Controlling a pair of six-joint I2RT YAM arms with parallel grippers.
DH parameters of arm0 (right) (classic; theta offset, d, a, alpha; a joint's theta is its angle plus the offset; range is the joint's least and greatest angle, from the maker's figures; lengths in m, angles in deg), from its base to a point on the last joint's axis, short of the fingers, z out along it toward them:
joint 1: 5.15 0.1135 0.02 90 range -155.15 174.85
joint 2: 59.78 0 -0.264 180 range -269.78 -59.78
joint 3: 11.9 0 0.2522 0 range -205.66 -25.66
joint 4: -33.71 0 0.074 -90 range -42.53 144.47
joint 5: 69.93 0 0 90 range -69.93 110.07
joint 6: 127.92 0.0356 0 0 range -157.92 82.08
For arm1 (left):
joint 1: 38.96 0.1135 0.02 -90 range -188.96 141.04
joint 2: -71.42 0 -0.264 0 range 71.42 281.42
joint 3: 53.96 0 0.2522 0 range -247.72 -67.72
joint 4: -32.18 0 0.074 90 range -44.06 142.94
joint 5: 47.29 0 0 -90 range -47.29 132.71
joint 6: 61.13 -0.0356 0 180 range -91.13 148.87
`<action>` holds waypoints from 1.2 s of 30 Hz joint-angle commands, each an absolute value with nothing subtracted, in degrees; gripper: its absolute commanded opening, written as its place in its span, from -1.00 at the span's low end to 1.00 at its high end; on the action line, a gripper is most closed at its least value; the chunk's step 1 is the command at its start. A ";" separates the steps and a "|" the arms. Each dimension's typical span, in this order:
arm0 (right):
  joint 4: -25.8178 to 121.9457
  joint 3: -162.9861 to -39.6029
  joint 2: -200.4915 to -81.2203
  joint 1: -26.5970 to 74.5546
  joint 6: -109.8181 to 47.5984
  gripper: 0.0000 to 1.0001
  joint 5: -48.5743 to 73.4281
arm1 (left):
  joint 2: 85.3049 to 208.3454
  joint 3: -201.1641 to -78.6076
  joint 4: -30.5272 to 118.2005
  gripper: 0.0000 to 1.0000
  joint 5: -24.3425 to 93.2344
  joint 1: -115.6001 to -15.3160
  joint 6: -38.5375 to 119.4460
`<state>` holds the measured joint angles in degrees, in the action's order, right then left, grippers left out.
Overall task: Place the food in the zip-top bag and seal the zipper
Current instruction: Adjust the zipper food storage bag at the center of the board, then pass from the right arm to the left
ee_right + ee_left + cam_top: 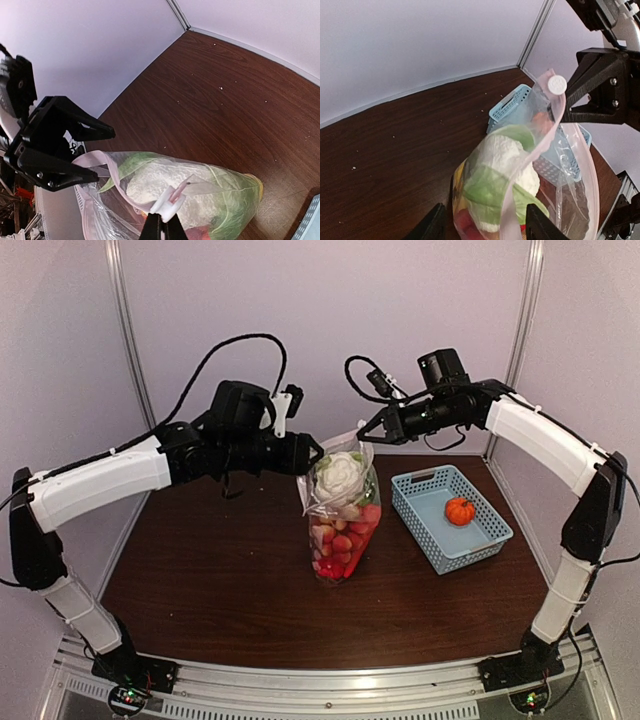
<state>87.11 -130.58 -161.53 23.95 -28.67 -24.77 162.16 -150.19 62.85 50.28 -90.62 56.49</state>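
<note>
Over the centre of your dark table [200,570] the zip-top bag [343,530] hangs stuffed. Your right gripper [164,219] clamps the zipper [166,202] tab to slide it, while your left gripper [486,216], jaws spread, straddles the opposite end.

Pumpkin [460,510] in basket [432,528], right of filled bag [343,540].

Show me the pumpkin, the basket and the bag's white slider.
pumpkin [460,510], top view, its orange body.
basket [415,526], top view, its left wall.
white slider [556,84], left wrist view, its round face.
</note>
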 commanded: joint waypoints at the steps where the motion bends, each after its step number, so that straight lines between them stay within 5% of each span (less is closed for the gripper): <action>1: 87.58 -133.73 -160.71 25.14 -30.70 -1.00 -24.67 | 165.64 -160.72 72.19 0.03 37.54 -87.25 50.26; 8: 87.98 -133.94 -160.20 25.61 -31.13 -1.00 -23.61 | 170.19 -167.42 79.88 -0.40 26.01 -86.33 46.73; 12: 87.99 -134.03 -160.30 25.64 -31.03 -1.00 -22.85 | 169.51 -168.14 78.78 0.02 24.06 -86.33 48.79; 14: 88.06 -133.99 -160.39 25.70 -31.00 -1.00 -22.67 | 168.81 -167.84 78.02 0.03 23.89 -86.34 49.62; 26: 87.79 -134.41 -160.14 25.79 -31.26 -1.00 -22.98 | 174.32 -175.46 89.90 -1.00 34.57 -86.25 51.07; 31: 86.61 -136.74 -160.69 22.42 -29.35 -0.84 -29.36 | 169.24 -178.55 81.24 -1.00 50.00 -85.55 46.96; 33: 84.58 -137.11 -159.72 20.24 -27.44 -0.77 -34.38 | 170.34 -184.60 82.64 -1.00 41.35 -85.66 48.27; 36: 81.09 -135.49 -157.69 18.63 -25.80 -0.50 -40.15 | 171.95 -180.65 80.07 -1.00 45.45 -84.10 48.40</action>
